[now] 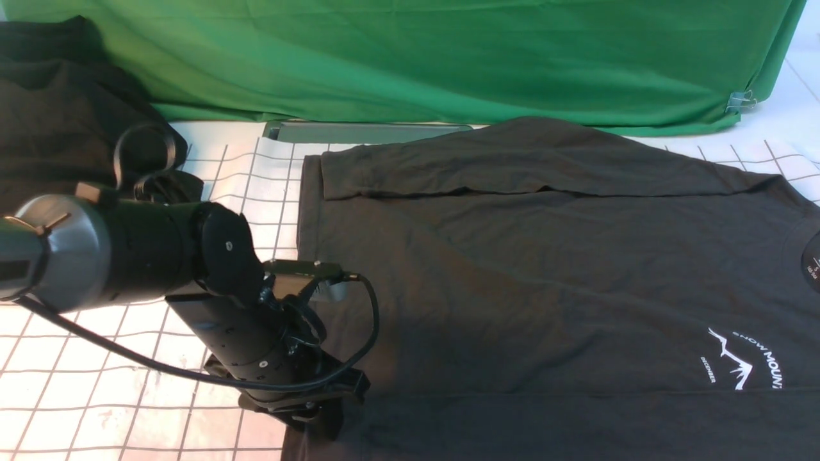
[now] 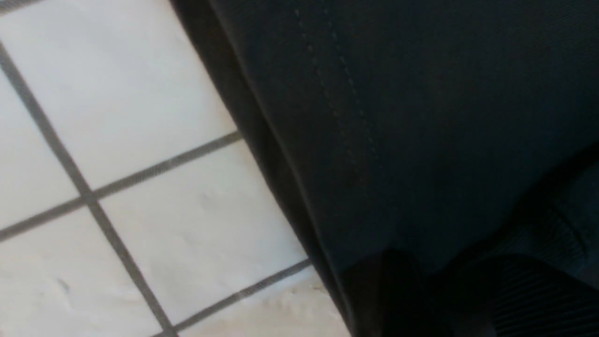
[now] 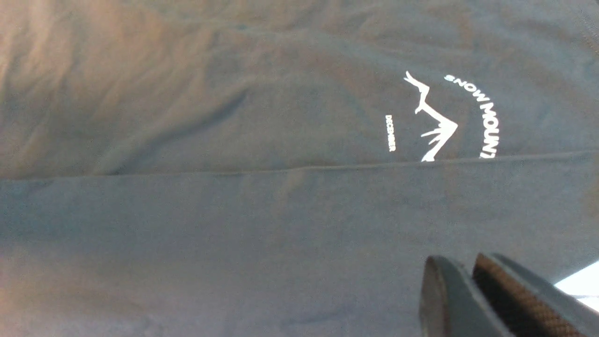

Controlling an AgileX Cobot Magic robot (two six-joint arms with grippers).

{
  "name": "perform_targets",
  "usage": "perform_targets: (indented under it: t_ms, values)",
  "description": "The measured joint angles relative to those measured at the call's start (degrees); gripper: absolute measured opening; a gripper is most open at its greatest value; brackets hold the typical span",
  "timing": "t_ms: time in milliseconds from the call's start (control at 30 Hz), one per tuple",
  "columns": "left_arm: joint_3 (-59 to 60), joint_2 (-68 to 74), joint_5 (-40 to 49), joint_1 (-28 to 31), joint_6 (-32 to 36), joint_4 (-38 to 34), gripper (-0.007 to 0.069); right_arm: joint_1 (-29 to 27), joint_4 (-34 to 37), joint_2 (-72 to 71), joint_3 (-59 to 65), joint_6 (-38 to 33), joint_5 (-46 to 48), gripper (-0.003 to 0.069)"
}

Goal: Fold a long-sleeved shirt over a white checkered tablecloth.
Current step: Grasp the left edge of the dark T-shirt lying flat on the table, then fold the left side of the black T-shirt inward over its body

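The long-sleeved shirt lies flat on the white checkered tablecloth, hem to the left and neck label at the right edge. One sleeve is folded across its far side, and a near fold cuts across the white mountain logo. My left gripper is down at the shirt's near hem corner. In the left wrist view its dark fingers stand apart on the shirt beside the tablecloth; the left gripper looks open. My right gripper hovers shut and empty over the shirt, near the logo.
A plain green cloth hangs along the back, held by a clip. A blacker heap of fabric sits at the far left. A grey metal tray edge shows under the green cloth. The right arm is outside the front view.
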Motion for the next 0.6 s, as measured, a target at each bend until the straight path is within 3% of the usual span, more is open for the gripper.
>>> perform_targets:
  t_ms: [167,267,600]
  values:
    - [0.0,-0.08,1.66,-0.17,0.0,-0.39,0.0062,0.0,0.0,0.0,0.0,0.0,0.0,0.0079]
    - [0.0,-1.28,2.75,-0.17,0.0,-0.75,0.0017,0.0,0.0,0.0,0.0,0.0,0.0,0.0085]
    - [-14.94,-12.26,9.09,-0.17,-5.28,3.05,0.0015,0.0,-0.05,0.0,0.0,-0.06,0.0,0.0106]
